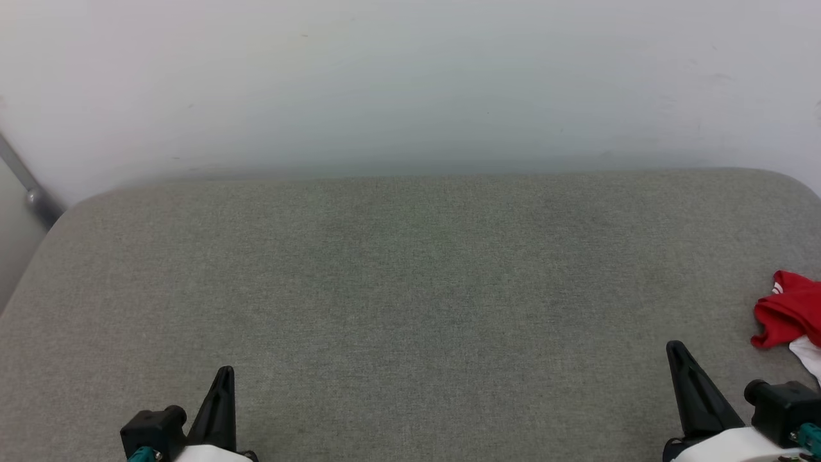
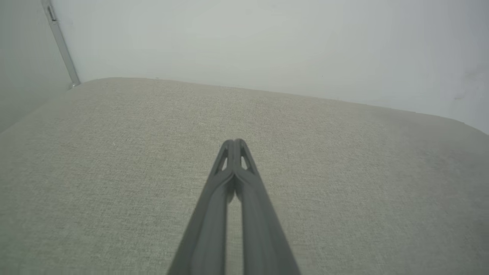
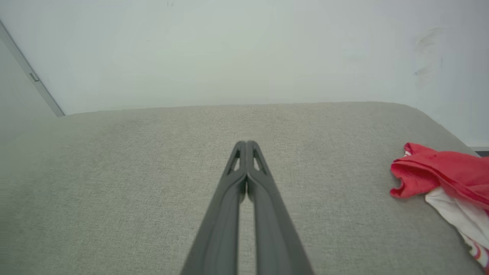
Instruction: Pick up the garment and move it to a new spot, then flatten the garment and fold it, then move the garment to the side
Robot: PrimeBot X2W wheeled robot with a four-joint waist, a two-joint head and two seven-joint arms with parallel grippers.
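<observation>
The garment (image 1: pixel 790 316) is a crumpled red shirt with a white part, lying at the far right edge of the grey padded surface (image 1: pixel 410 289) and cut off by the frame. In the right wrist view the garment (image 3: pixel 443 175) lies to the right of my fingers, a white sleeve with red stripes trailing below it. My right gripper (image 1: pixel 675 350) sits at the lower right, just left of the garment and apart from it, shut on nothing (image 3: pixel 246 143). At the lower left my left gripper (image 1: pixel 225 372) is shut and empty (image 2: pixel 234 141), far from the garment.
A pale wall (image 1: pixel 410 77) rises right behind the padded surface. A grey metal bar (image 1: pixel 25 183) slants down at the far left corner. The surface's rounded back corners show at left and right.
</observation>
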